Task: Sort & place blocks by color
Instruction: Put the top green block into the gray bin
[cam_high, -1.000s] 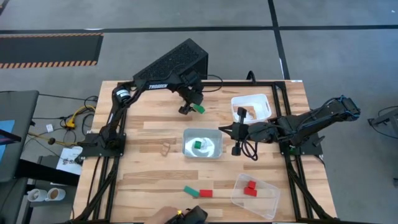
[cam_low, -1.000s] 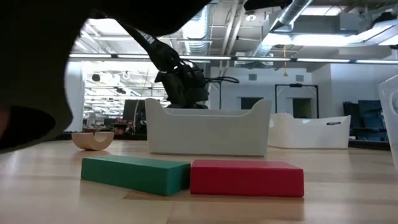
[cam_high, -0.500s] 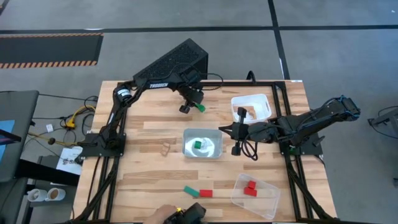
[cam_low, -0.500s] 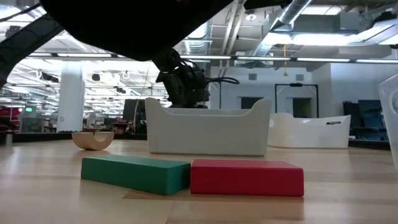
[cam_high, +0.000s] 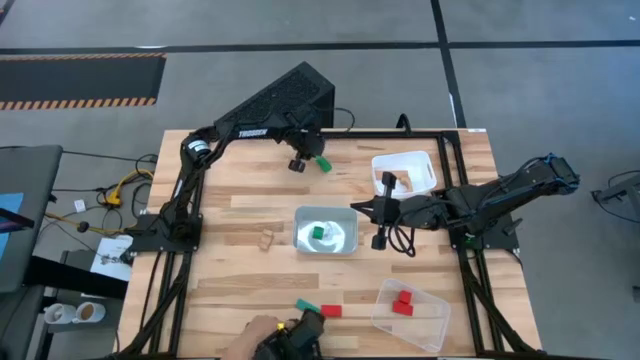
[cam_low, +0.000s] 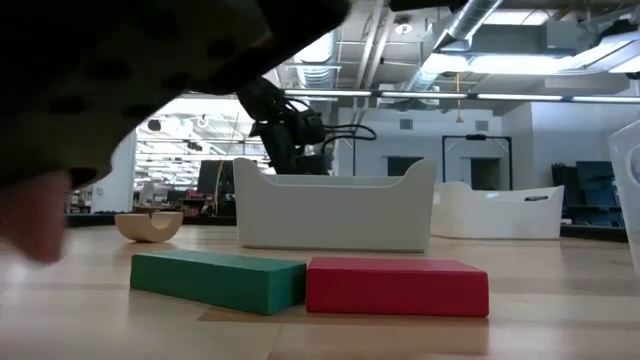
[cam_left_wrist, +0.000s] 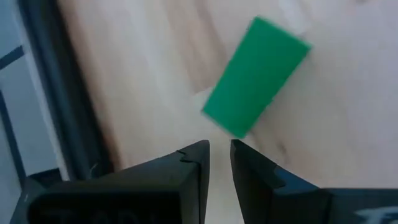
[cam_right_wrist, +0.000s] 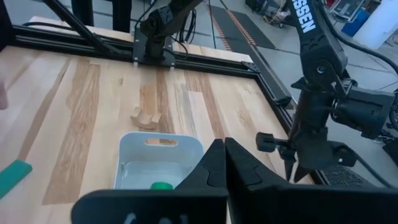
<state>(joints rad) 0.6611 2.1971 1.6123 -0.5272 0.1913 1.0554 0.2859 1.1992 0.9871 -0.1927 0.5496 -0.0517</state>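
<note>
Wooden table (cam_high: 240, 205) bearing three trays. Left gripper (cam_high: 297, 163), at the far edge, has fingers (cam_left_wrist: 193, 163) nearly together with only a slit between, holding nothing; a green block (cam_left_wrist: 256, 76) lies just beyond them. Right gripper (cam_high: 357, 209), fingers closed and empty, waits beside the central tray (cam_high: 350, 240). A person's hand (cam_high: 262, 332) nears the flat green (cam_high: 306, 308) and red (cam_high: 330, 311) blocks.

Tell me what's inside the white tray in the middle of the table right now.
One green block lies inside the middle tray. From table height the tray's near wall hides its inside, and the right wrist view shows only the block's top past the right gripper.
</note>
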